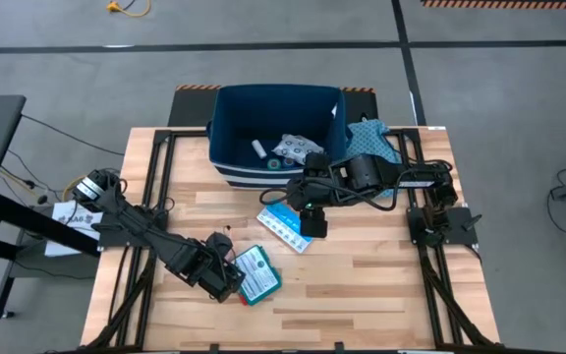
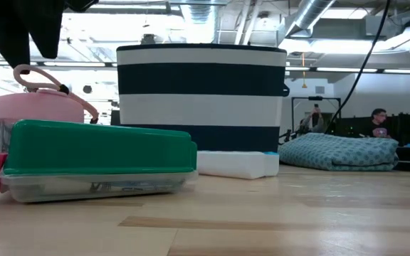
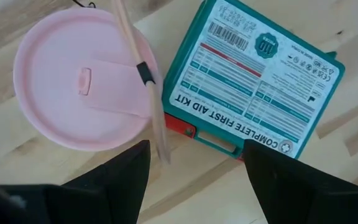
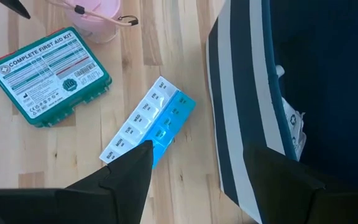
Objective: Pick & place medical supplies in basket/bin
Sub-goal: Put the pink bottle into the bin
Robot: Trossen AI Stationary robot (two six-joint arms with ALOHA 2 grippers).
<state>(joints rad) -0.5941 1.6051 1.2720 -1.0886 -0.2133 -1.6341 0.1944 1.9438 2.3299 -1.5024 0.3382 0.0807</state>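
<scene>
Both grippers open and empty over the tabletop, supplies partly binned.

Largest first, I see the navy striped bin just beyond my right gripper, with a white ring-patterned pouch, a small white item and a tiny green tape roll already inside. The teal dotted cloth lies beside the bin, behind the right arm. The teal first aid box sits flat directly ahead of my left gripper, touching the pink round container beside it, its strap across that lid. The light-blue and white pill organiser lies right below the right gripper, whose fingers are spread, holding nothing; the left likewise.
</scene>
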